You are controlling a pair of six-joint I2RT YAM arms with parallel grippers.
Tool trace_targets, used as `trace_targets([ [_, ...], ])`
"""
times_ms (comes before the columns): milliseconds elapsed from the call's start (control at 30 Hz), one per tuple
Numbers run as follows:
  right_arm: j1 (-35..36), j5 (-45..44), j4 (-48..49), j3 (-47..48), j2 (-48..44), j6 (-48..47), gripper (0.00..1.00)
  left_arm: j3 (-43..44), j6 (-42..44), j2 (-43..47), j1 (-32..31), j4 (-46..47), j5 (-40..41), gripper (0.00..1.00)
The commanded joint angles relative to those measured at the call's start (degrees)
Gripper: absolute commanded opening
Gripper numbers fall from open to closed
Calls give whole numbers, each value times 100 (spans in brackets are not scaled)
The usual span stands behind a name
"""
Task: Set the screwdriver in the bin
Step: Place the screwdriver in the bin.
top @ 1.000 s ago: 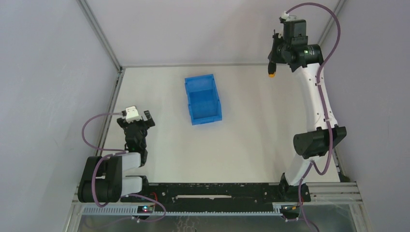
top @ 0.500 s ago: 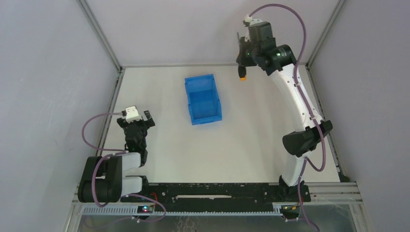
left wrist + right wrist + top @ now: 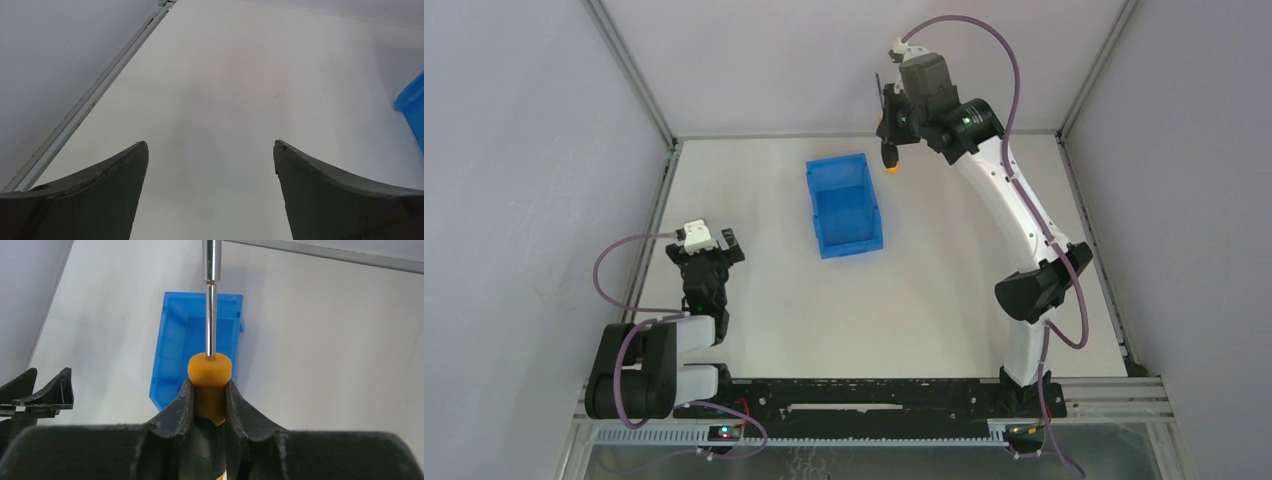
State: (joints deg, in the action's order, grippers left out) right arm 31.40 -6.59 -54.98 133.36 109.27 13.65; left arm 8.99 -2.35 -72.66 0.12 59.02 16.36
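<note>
Nearest, the left arm sits folded at the near left corner of the table [image 3: 944, 290]. The left gripper [image 3: 210, 146] has its jaws spread wide with nothing between them, only bare tabletop below. It has not moved over the last second and takes no part in the work.

Further out, the bin [image 3: 845, 212] stands around the middle of the table, a little left of centre and nearer the far edge. Its inside shows only blue floor, so nothing has been dropped yet.

Furthest, the right gripper [image 3: 890, 148] hangs high near the far edge, clamped almost fully together on the screwdriver [image 3: 209, 374]. In the right wrist view the two fingers [image 3: 176, 410] pinch the handle by its orange front part, and the thin shaft runs straight out past them.

That arm is what has changed. A second ago it held the tool out by the far right corner, well apart from the bin. It has since swept left along the far edge, and the tool is now just beside the bin's far right corner in the overhead view, though not yet above the opening.

Judging from this, the carry is nearly done. What probably remains is a short further shift left and toward the near edge, then lowering and letting go.
</note>
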Motion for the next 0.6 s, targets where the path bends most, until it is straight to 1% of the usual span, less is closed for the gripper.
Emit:
trace_targets([
  [0, 170, -31, 370, 168, 83, 163, 9, 201, 140, 42, -30, 180, 73, 100],
  [100, 245, 23, 516, -173, 74, 162, 9, 199, 140, 46, -30, 180, 74, 100],
  [300, 372, 183, 1107, -1213, -63, 204, 9, 200, 138, 42, -30, 180, 78, 100],
  [567, 549, 252, 1516, -1963, 182, 276, 9, 204, 138, 49, -30, 180, 75, 100],
])
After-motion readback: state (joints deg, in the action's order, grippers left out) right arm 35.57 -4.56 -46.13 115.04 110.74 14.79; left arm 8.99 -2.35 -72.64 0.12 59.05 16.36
